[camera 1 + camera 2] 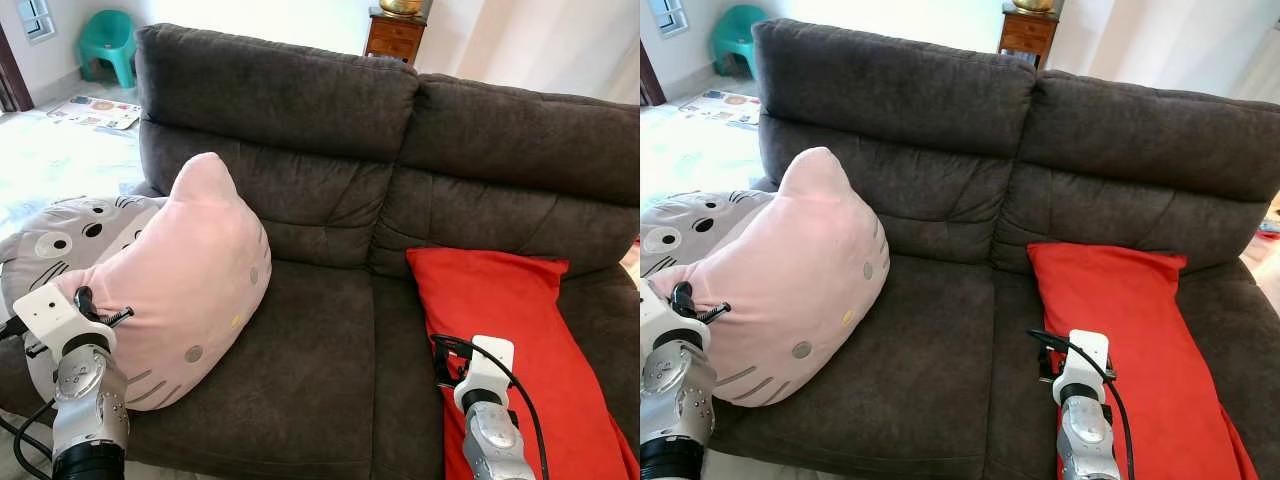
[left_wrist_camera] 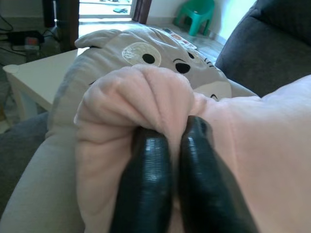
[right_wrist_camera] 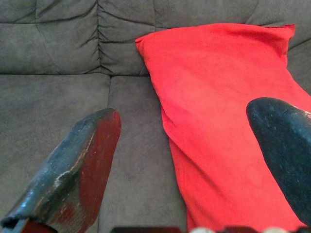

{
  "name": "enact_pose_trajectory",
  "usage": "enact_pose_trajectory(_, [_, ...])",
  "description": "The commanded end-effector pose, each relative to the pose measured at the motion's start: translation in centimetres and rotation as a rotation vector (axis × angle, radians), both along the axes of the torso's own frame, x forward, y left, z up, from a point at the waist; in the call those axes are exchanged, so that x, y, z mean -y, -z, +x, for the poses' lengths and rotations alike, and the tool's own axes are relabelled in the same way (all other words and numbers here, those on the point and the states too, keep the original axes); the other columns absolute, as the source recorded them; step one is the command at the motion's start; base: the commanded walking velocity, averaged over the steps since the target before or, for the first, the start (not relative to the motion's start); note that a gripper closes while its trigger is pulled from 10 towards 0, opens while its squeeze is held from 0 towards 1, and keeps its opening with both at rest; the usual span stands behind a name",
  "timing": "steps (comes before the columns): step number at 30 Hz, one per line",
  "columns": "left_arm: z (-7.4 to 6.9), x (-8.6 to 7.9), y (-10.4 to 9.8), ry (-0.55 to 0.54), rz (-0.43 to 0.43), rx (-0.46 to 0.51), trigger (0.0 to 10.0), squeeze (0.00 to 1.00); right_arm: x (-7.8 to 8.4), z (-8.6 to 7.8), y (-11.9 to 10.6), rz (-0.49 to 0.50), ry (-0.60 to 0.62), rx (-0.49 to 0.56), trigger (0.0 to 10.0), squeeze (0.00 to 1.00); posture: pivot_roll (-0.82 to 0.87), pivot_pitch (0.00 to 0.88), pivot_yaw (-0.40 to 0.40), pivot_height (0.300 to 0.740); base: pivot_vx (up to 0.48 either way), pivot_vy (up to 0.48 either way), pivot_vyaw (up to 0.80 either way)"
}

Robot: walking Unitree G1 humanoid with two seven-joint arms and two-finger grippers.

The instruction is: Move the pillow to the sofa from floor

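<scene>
A pink cat-face pillow (image 1: pixel 190 270) leans on the left seat of the dark grey sofa (image 1: pixel 320 370). My left gripper (image 2: pixel 174 130) is shut on a bunched fold at the pillow's lower left edge, and pink fabric bulges over its black fingers (image 2: pixel 146 170). Over the right seat my right gripper (image 3: pixel 184 111) hangs open with nothing between its fingers, just above the near end of a red pillow (image 1: pixel 500 320) that lies lengthwise on that seat.
A grey cartoon-face pillow (image 1: pixel 70 235) rests on the sofa's left arm behind the pink one. A white low table (image 2: pixel 34 77) stands beyond it. A teal plastic chair (image 1: pixel 108 42), a floor mat (image 1: pixel 95 110) and a wooden cabinet (image 1: pixel 397 35) lie behind the sofa.
</scene>
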State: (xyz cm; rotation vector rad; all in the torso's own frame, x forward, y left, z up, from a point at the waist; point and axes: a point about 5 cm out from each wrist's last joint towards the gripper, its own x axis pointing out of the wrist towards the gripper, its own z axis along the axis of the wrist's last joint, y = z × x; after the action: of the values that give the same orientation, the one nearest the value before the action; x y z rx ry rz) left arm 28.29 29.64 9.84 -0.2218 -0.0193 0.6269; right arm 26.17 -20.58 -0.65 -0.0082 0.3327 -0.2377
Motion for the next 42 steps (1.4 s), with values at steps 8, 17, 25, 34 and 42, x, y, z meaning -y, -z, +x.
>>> enact_pose_trajectory(8, [-0.1,-0.2,-0.3,-0.017,0.043,-0.018,10.0,1.00,0.5,0.3,-0.3,-0.012,0.009,0.010,10.0,0.00,0.17,0.010,-0.144,0.740,0.000,0.000,0.00])
enact_pose_trajectory(17, [-0.3,-0.5,-1.7,-0.031,0.125,0.013,10.0,1.00,0.5,0.3,-0.3,-0.010,0.009,0.009,10.0,0.00,0.18,0.015,-0.147,0.740,0.000,0.000,0.00])
enact_pose_trajectory(25, [0.1,0.8,-4.2,0.039,0.324,0.055,10.0,1.00,0.4,0.6,-0.8,-0.002,0.010,0.043,10.0,0.00,0.18,0.015,-0.146,0.740,0.000,0.000,0.00])
enact_pose_trajectory(34, [-0.3,5.1,-2.2,0.294,0.500,-0.011,10.0,0.00,0.0,1.3,-2.0,0.022,0.001,0.144,10.0,0.00,0.18,0.009,-0.135,0.740,0.000,0.000,0.00])
enact_pose_trajectory(42, [-1.9,8.0,0.6,0.416,0.449,-0.035,10.0,0.00,-0.8,1.7,-4.0,0.039,-0.040,0.280,10.0,0.00,0.16,0.000,-0.130,0.740,0.000,0.000,0.00])
